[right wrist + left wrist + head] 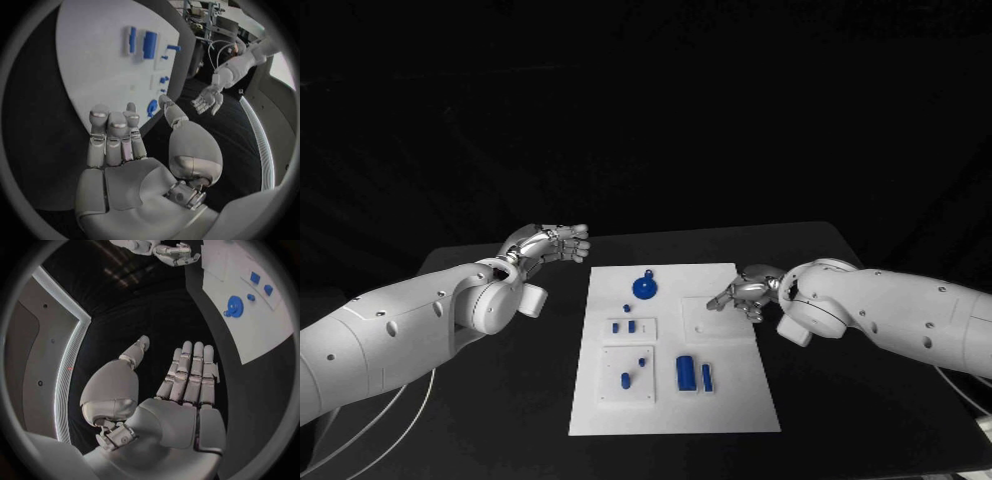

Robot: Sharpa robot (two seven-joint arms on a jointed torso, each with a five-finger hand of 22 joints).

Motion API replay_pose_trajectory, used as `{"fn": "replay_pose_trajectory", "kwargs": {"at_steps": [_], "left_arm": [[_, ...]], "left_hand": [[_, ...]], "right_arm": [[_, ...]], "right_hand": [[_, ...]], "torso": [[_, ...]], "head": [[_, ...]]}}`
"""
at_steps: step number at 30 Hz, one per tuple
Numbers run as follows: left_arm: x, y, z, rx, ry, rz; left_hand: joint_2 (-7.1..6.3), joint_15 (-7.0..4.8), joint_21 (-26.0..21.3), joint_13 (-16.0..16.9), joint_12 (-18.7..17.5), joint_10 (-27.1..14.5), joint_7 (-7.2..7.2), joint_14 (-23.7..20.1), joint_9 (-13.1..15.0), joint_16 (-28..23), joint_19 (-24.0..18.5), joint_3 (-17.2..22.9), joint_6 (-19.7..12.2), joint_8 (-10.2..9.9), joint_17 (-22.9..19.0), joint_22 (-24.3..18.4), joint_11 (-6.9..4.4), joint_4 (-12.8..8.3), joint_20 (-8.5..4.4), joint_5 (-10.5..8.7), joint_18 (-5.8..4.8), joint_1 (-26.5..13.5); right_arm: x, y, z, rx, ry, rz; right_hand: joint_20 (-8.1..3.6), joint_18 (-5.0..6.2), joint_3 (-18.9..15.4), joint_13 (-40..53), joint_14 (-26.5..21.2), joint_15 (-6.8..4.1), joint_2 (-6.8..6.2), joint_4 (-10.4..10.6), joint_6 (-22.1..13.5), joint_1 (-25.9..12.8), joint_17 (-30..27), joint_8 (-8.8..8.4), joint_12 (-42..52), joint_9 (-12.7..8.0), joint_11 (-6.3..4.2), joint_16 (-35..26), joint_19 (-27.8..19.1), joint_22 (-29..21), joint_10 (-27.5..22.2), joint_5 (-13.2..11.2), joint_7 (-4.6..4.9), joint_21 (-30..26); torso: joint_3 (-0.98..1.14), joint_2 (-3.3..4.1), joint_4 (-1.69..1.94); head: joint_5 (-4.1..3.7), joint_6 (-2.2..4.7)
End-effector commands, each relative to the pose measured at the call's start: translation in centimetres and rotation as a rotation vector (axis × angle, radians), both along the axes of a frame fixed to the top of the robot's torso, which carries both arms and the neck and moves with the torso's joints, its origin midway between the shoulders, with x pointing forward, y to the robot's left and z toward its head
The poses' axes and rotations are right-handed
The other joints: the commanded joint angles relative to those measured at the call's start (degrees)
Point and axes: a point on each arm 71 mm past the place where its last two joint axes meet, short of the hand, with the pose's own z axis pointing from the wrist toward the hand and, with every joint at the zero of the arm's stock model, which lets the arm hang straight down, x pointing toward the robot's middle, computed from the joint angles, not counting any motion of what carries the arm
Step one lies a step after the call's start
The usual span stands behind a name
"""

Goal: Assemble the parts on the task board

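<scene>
The white task board [740, 400] lies in the middle of the black table. A round blue part [646, 287] sits near its far end. Small blue parts [623, 326] stand mid-board, and a blue block [687, 373] with a thin piece [708, 377] sits nearer me. My left hand [548, 243] hovers off the board's far left corner, fingers straight, holding nothing [184, 385]. My right hand [744, 293] is over the board's right edge, level with the round part, and holds nothing [122, 145]. The board [87, 75] and its block [150, 44] lie beyond its fingers.
Black table [848, 420] surrounds the board on all sides. Two raised white plates [627, 375] on the board carry the small parts. The round part [234, 305] and my right hand [178, 254] show in the left wrist view, my left hand [209, 102] in the right wrist view.
</scene>
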Motion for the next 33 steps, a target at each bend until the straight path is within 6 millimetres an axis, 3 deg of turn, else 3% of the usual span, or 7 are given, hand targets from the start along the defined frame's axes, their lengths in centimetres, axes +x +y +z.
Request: {"fn": "replay_pose_trajectory", "kwargs": {"at_steps": [1,17,22,23,25,26,33], "left_arm": [[0.7,0.1,0.8,-0.037,-0.026,0.007],[3.6,1.8,1.7,-0.043,-0.064,0.095],[3.6,1.8,1.6,-0.044,-0.066,0.08],[3.6,2.1,1.5,-0.014,-0.054,0.11],[3.6,2.0,1.4,-0.015,-0.055,0.111],[3.5,2.0,1.4,-0.016,-0.056,0.113],[2.1,0.8,0.9,-0.039,-0.067,0.146]], "left_hand": [[0.68,-0.2,-0.4,0.1,0.3,0.4,0.04,0.1,0.0,-0.3,-0.4,0.0,0.4,0.4,0.1,0.1,-0.06,-0.4,-0.24,-0.2,0.7,0.0],[0.6,-0.56,-1.4,-0.9,-1.3,-2.0,-1.65,-2.0,-0.6,-1.9,-0.8,0.0,-0.7,0.0,-0.1,0.6,-1.05,-2.0,-0.71,-0.2,-0.35,0.9],[0.83,-0.42,-1.8,-1.0,-1.2,-2.0,-2.09,-1.6,-0.6,-1.8,-1.0,0.2,-0.4,0.3,0.0,0.6,-1.36,-2.6,-0.65,-0.2,-0.45,1.6],[4.74,-10.02,-25.7,-5.5,-5.2,-19.9,-11.24,-46.3,-29.5,-21.3,-34.8,-24.4,-42.7,-16.8,-26.0,-19.7,-8.69,12.7,-4.51,-3.05,-3.51,-49.5],[4.74,-10.02,-25.7,-5.5,-5.2,-21.2,-11.24,-46.3,-29.5,-21.3,-34.8,-24.4,-42.7,-16.8,-26.0,-21.1,-8.69,12.7,-4.51,-3.05,-3.51,-49.5],[4.74,-10.02,-25.7,-5.5,-5.2,-61.8,-11.24,-46.3,-29.5,-21.3,-34.8,-24.4,-42.7,-16.8,-26.0,-22.6,-8.69,12.7,-4.51,-3.05,-3.51,-49.5],[4.74,-10.02,-25.7,-5.5,-5.2,-61.8,-11.24,-46.3,-29.5,-21.3,-34.8,-24.4,-42.7,-16.8,-26.0,-66.9,-8.69,12.7,-4.51,-3.05,-3.51,-49.5]], "right_arm": [[2.7,0.5,1.6,0.312,-0.151,-0.049],[7.8,0.8,2.1,0.641,-0.327,-0.228],[7.9,0.5,2.1,0.654,-0.338,-0.239],[8.0,0.2,1.9,0.592,-0.317,-0.257],[7.9,0.2,1.9,0.594,-0.319,-0.258],[7.9,0.3,1.9,0.596,-0.321,-0.259],[6.9,1.4,2.2,0.64,-0.36,-0.279]], "right_hand": [[0.06,1.62,0.0,-0.2,-1.0,0.07,1.71,-0.2,-0.3,1.8,-0.4,0.07,-0.6,0.1,0.09,-0.9,-1.1,-0.3,-0.9,-0.6,0.18,-1.0],[11.96,-5.88,5.0,-40.3,-28.8,15.22,1.31,0.0,-7.8,13.9,-25.0,-2.41,-42.6,-1.2,7.98,-43.9,-36.6,-16.4,-15.6,-7.9,2.02,-34.2],[13.26,-3.88,3.3,-48.4,-26.9,14.44,2.26,-0.2,-8.4,14.1,-29.1,-2.23,-47.8,-3.3,7.58,-47.0,-34.0,-20.1,-12.8,-8.4,1.65,-37.3],[2.12,-13.38,-24.2,-63.0,-73.0,6.27,8.16,16.5,-55.4,-3.6,-57.7,-12.59,-60.7,-36.4,0.11,-69.3,-66.0,-73.5,-64.6,-13.8,-6.25,-58.0],[2.12,-13.38,-24.2,-63.0,-73.0,6.27,8.16,16.5,-55.4,-4.7,-57.7,-12.59,-60.7,-36.4,0.11,-69.3,-66.0,-73.5,-64.6,-13.8,-6.25,-58.0],[2.12,-13.38,-24.2,-63.0,-73.0,6.27,8.16,16.5,-55.4,-44.9,-57.7,-12.59,-60.7,-36.4,0.11,-69.3,-66.0,-73.5,-64.6,-13.8,-6.25,-58.0],[2.12,-13.38,-24.2,-63.0,-73.0,6.27,8.16,16.5,-55.4,-44.9,-57.7,-12.59,-60.7,-36.4,0.11,-69.3,-66.0,-73.5,-64.6,-13.8,-6.25,-58.0]], "torso": [[-0.08,-0.68,-0.23],[0.36,-2.09,-0.37],[0.42,-2.05,-0.24],[0.36,-2.02,-0.32],[0.28,-2.13,-0.33],[0.18,-2.27,-0.34],[-1.53,-4.67,-0.51]], "head": [[0.39,2.15],[2.27,8.62],[2.51,9.12],[2.31,8.82],[2.35,8.71],[2.39,8.56],[3.1,6.15]]}}
